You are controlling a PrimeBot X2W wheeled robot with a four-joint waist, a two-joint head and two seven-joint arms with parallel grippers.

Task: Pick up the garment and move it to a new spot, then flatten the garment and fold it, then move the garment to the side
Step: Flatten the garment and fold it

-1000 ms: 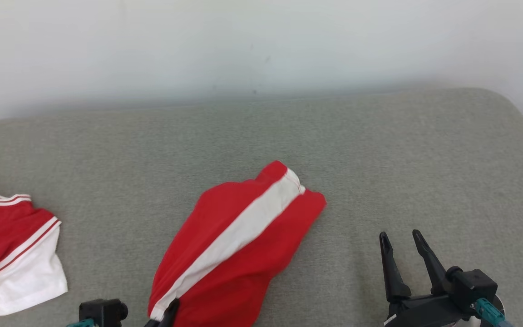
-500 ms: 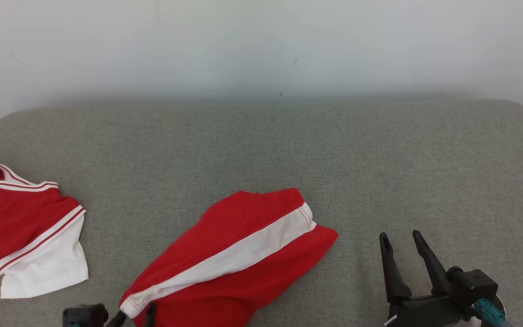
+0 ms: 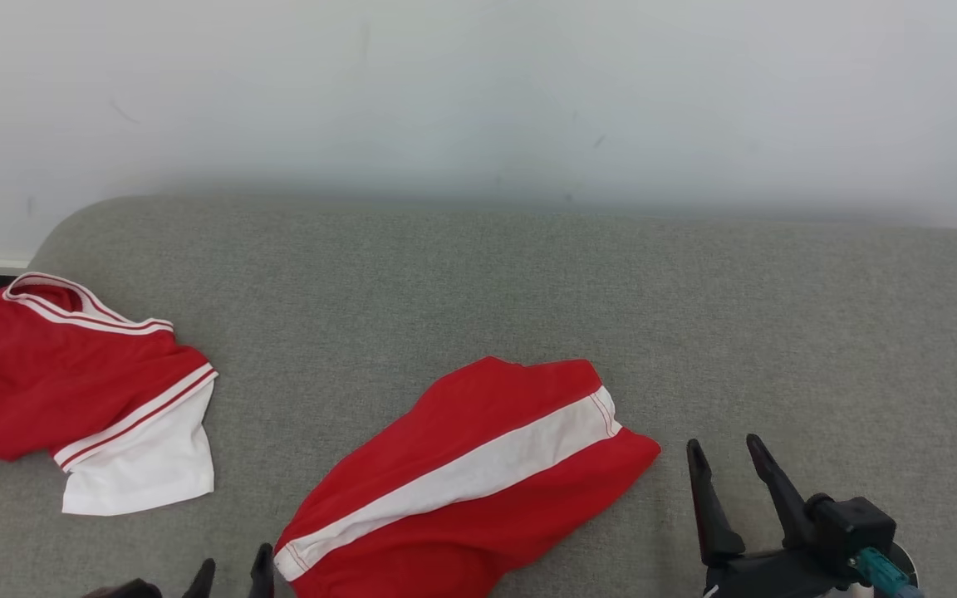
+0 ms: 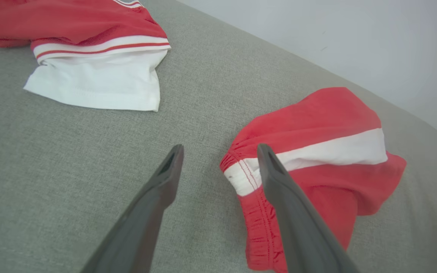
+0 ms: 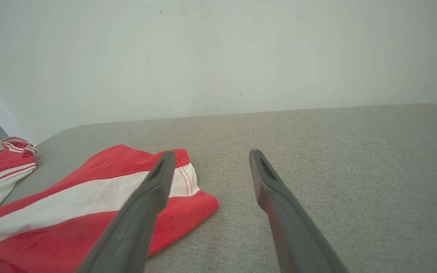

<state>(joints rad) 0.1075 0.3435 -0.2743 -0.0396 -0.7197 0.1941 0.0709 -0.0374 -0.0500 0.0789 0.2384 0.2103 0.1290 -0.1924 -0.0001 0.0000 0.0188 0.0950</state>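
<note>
Shorts [image 3: 478, 482], red with one broad white stripe, lie on the grey cushion [image 3: 478, 282] at the near middle, slightly rumpled, the stripe running from the near left up to the far right. Findings, left to right:

1. Far left: a second red garment with white trim, a jersey [image 3: 71, 382], lies crumpled near the cushion's left edge, well apart from the shorts.
2. Lower left: the left gripper [image 3: 233, 573] has its two fingers spread wide with nothing between them. One fingertip sits just beside the gathered, near-left end of the shorts; contact cannot be confirmed.
3. Centre: the shorts rest free on the cushion, held by neither gripper.
4. Lower right: the right gripper [image 3: 724, 446] stands near the far-right end of the shorts, apart from the fabric, fingers spread and empty.

Behind the cushion: a plain pale wall [image 3: 478, 100].
</note>
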